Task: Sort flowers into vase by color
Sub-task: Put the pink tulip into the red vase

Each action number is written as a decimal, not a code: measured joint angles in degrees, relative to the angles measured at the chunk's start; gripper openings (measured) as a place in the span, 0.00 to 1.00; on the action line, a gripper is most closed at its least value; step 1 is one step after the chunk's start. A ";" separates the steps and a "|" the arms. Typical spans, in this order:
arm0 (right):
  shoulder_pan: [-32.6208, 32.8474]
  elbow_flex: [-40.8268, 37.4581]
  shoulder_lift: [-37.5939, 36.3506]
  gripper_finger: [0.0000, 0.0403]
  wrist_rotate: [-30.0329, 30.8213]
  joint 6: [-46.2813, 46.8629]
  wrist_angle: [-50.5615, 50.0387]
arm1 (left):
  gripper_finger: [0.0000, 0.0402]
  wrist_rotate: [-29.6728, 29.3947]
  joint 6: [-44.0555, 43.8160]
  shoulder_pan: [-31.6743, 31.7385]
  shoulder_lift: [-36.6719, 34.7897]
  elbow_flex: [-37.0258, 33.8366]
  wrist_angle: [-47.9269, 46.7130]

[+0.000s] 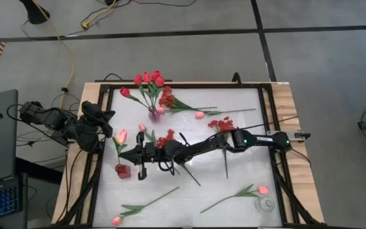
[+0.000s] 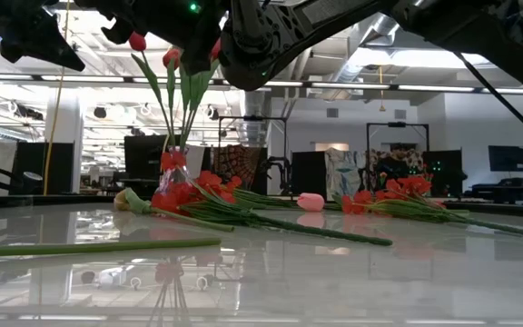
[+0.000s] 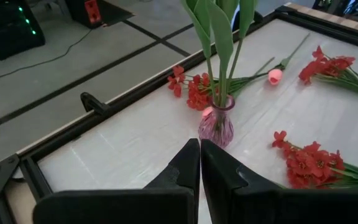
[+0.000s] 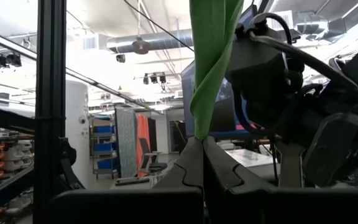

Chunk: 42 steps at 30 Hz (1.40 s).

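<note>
A pink tulip [image 1: 121, 135] was pinched by its green stem in the right hand [image 1: 131, 154] above the red vase [image 1: 123, 170], beside the left hand [image 1: 107, 130], pressed shut and empty. Red tulips [image 1: 148, 79] were held in the purple vase [image 1: 153, 115], further flowers [image 1: 224, 124] being scattered over the table [image 1: 234, 184] beside a clear vase [image 1: 266, 204].

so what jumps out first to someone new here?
The pink glass vase of red tulips at the table's far edge. Then the right gripper, stretched across to the left side, shut on a pink tulip by its green stem. Red sprays and more tulips lie scattered around.
</note>
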 joint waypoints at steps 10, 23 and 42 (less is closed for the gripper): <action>0.53 0.00 0.00 0.05 1.16 -0.02 -0.18 | 0.00 -0.04 0.00 0.00 0.00 -0.02 0.00; 0.51 11.38 10.66 0.05 1.18 2.19 -1.11 | 0.00 -0.04 -0.03 0.00 0.02 -0.04 0.02; -0.06 14.53 12.96 0.10 -2.58 4.13 -13.88 | 0.00 1.86 0.15 -0.02 0.02 -0.04 -0.50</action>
